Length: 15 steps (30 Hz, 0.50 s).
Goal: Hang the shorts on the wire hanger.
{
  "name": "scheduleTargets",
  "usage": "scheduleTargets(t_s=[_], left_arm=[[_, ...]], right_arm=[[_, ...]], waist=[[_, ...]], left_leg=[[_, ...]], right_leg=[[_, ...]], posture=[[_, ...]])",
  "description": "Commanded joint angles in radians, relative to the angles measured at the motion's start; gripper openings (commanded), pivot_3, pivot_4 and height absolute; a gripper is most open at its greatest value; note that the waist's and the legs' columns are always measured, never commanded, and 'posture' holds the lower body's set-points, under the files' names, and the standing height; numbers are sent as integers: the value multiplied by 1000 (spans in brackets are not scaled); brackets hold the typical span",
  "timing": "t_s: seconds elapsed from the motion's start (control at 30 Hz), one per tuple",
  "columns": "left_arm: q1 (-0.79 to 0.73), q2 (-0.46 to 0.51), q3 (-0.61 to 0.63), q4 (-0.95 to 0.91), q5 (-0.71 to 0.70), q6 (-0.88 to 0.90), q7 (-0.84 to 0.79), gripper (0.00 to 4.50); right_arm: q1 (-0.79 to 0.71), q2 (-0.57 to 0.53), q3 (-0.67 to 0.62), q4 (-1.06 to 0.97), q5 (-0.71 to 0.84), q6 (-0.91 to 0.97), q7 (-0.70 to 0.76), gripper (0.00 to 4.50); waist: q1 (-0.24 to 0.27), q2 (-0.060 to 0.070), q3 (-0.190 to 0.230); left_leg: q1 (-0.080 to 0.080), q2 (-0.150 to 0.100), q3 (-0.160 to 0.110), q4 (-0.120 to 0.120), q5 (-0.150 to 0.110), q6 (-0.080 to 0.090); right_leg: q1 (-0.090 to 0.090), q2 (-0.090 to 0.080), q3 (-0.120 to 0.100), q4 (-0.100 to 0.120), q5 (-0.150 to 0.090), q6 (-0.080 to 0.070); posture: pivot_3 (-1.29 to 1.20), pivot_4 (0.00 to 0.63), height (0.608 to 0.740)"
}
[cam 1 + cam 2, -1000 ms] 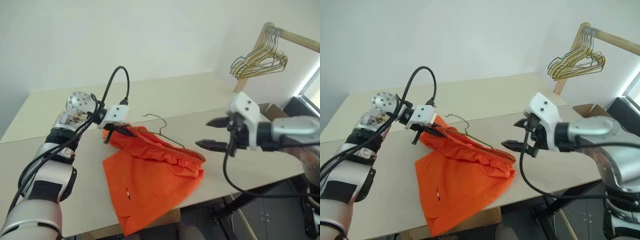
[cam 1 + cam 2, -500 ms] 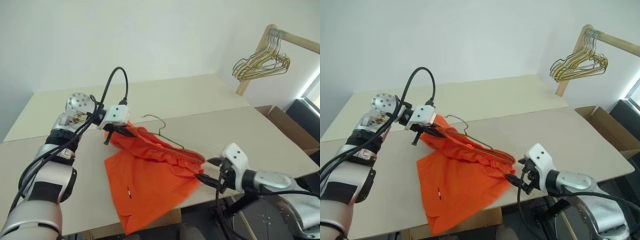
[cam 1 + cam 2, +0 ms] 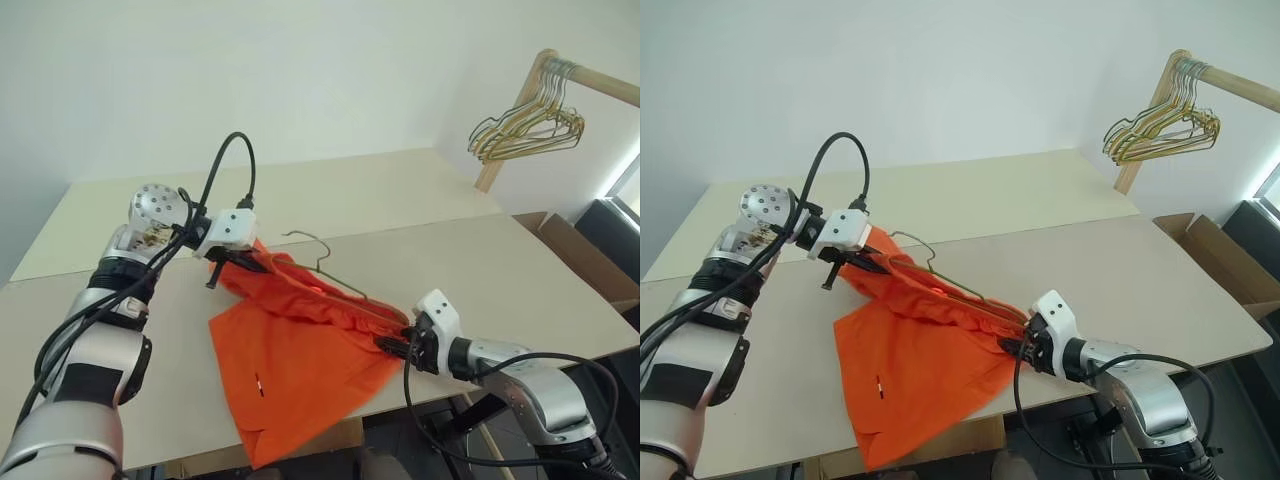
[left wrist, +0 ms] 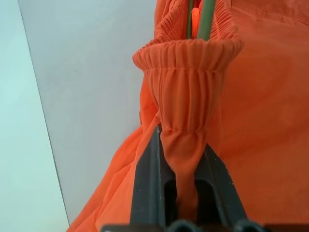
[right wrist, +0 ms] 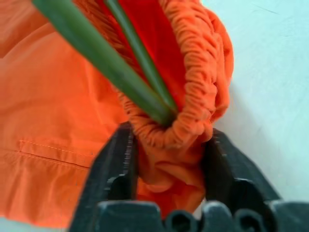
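The orange shorts (image 3: 290,360) lie on the table (image 3: 500,270), their lower part hanging over its front edge. The wire hanger (image 3: 312,243) runs inside the gathered waistband, its hook sticking out above. My left gripper (image 3: 248,264) holds the waistband's left end lifted; in the left wrist view the gripper (image 4: 181,147) is shut on that fabric, with the hanger wire (image 4: 205,19) above. My right gripper (image 3: 388,345) is at the waistband's right end near the table edge. In the right wrist view the gripper (image 5: 169,137) pinches bunched waistband, just under the hanger's corner (image 5: 154,104).
A wooden rack (image 3: 590,75) at the back right carries a bunch of wire hangers (image 3: 525,128). A cardboard box (image 3: 580,255) stands on the floor to the right of the table. A second table (image 3: 380,185) stands behind.
My right gripper came down from above the table to the waistband's right end and closed on it. My left gripper stayed put, still holding the left end.
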Motion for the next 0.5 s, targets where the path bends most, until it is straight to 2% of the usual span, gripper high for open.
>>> scheduleTargets(t_s=[0.03,0.1,0.37,0.5], left_arm=[[-17,17,31,-12,-15,3,-4,0],[-17,19,30,-8,-13,1,-4,0],[-17,46,17,29,18,-23,-4,0],[-15,70,13,77,82,-82,1,0]], right_arm=[[-6,-25,-50,-23,27,-13,19,621],[1,-47,-70,-36,45,-4,39,48],[26,-153,-141,-74,85,3,90,48],[29,-182,-178,-60,91,-5,90,48]], waist=[[0,0,0],[1,0,0],[3,0,0],[3,0,0]], left_leg=[[0,0,0,0,0,0],[0,0,0,0,0,0],[0,0,0,0,0,0],[1,0,0,0,0,0]], right_leg=[[0,0,0,0,0,0],[0,0,0,0,0,0],[0,0,0,0,0,0],[0,0,0,-1,0,0]], posture=[[-99,0,740],[-99,0,740],[-108,0,740],[-108,0,740]])
